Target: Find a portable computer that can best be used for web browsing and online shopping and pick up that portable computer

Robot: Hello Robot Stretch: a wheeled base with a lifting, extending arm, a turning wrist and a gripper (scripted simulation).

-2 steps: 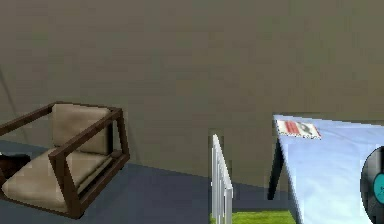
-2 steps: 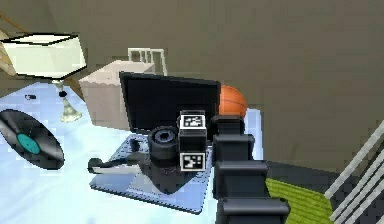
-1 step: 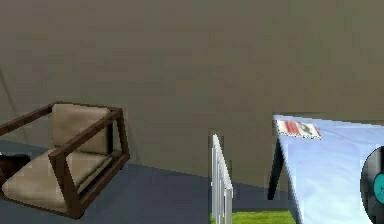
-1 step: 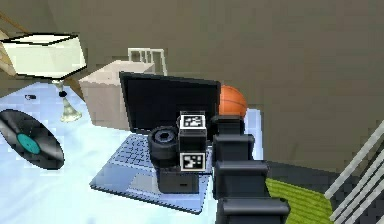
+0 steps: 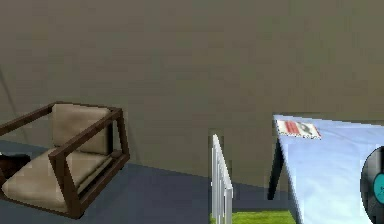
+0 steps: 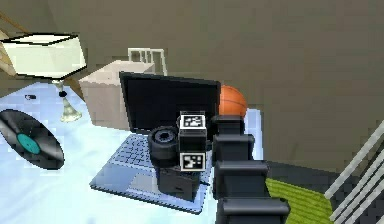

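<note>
Laptop sits on the pale blue table with its lid up, the dark screen upright and the grey keyboard lying flat in front of it. In the arm side view the dark arm rises from the bottom edge and ends over the keyboard, where two white marker squares stand beside the gripper. The gripper's dark body shows against the laptop's keyboard and lower screen. With the machine lying right behind it on the tabletop, I cannot tell whether it holds anything, or whether it touches the keys or hangs above them. A black record with a teal label lies flat on the table, well apart from the laptop on the picture's left. Beyond the record stands a lamp with a cream shade on a thin stem. A beige box stands just behind the screen's left edge, and an orange ball peeks out past its right edge, close to the arm. A white chair back rises behind the box against the drab wall. A green rug lies on the floor to the arm's right. Looking ahead, a brown-framed armchair with tan cushions stands by the wall. On the table's far left corner lies a small red and white card.
</note>
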